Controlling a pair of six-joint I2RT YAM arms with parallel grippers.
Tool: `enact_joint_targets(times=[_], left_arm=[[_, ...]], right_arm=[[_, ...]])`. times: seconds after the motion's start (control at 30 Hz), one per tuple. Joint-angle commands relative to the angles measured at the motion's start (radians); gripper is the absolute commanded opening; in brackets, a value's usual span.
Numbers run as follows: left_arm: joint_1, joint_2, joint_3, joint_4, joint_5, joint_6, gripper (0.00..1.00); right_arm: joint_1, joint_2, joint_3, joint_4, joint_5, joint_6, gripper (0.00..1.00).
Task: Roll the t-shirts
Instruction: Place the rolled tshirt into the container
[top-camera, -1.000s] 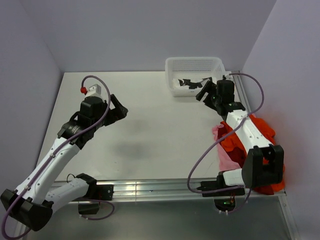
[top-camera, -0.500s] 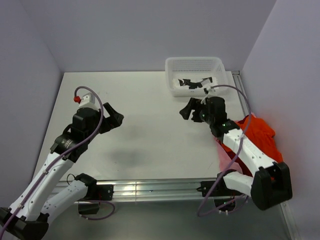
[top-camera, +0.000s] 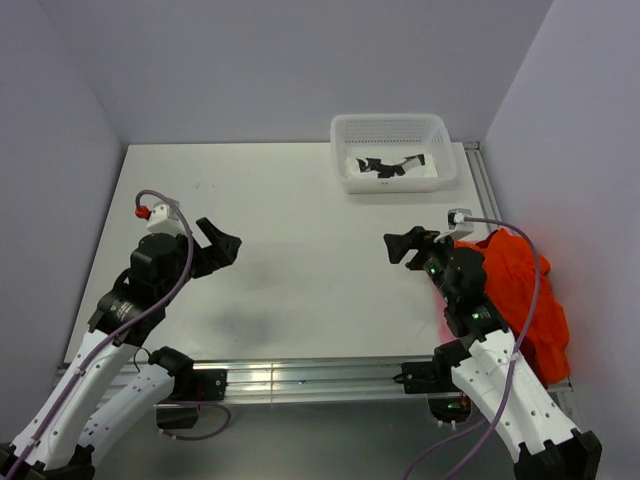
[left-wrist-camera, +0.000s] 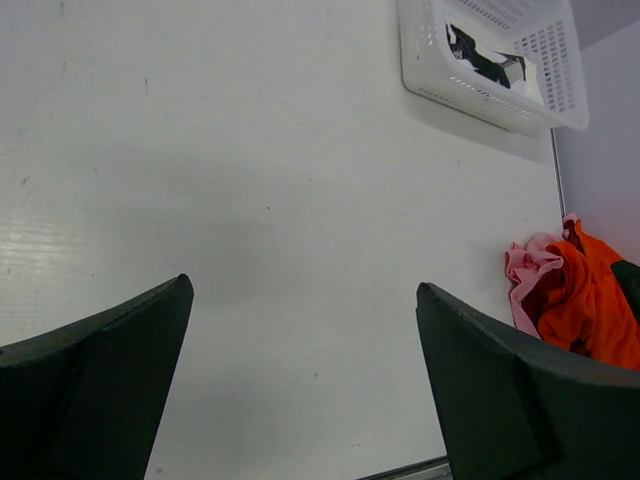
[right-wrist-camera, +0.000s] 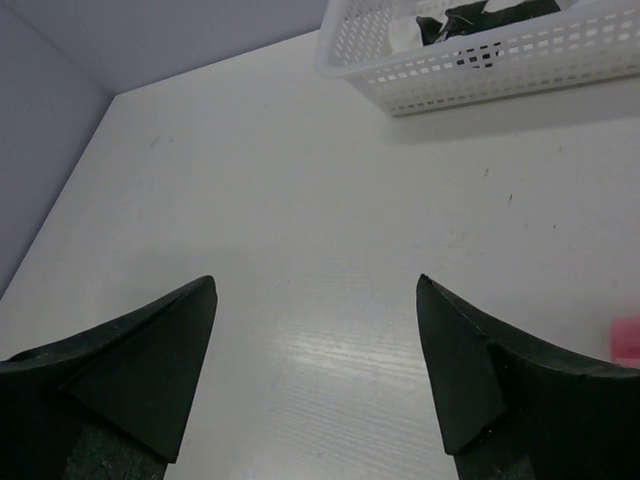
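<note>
Orange-red t-shirts (top-camera: 517, 283), white basket (top-camera: 392, 131)

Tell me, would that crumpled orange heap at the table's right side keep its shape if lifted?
Probably not: the orange t-shirts lie in soft crumpled folds, so a lifted corner would likely sag and trail. They are bunched against a pink cloth, so one may drag the other. Pushed, they would likely wrinkle rather than slide.

White table (top-camera: 290, 190) bears a mesh basket (top-camera: 390, 126) at its far right corner, crumpled orange-red t-shirts (top-camera: 515, 280) along its right edge
</note>
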Motion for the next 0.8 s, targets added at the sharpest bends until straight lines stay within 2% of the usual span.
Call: enact_joint_targets(times=[0.0, 0.2, 0.77], left_arm=[[0.002, -0.032, -0.012, 0.040, 0.002, 0.014, 0.99], [0.002, -0.024, -0.003, 0.025, -0.012, 0.014, 1.00], [-0.005, -0.038, 0.012, 0.011, -0.006, 0.021, 0.99]], right_arm=[[0.007, -0.064, -0.007, -0.042, 0.049, -0.007, 0.88], [0.006, -0.157, -0.016, -0.105, 0.080, -0.002, 0.88], [0.006, -0.189, -0.006, -0.128, 0.117, -0.002, 0.88]])
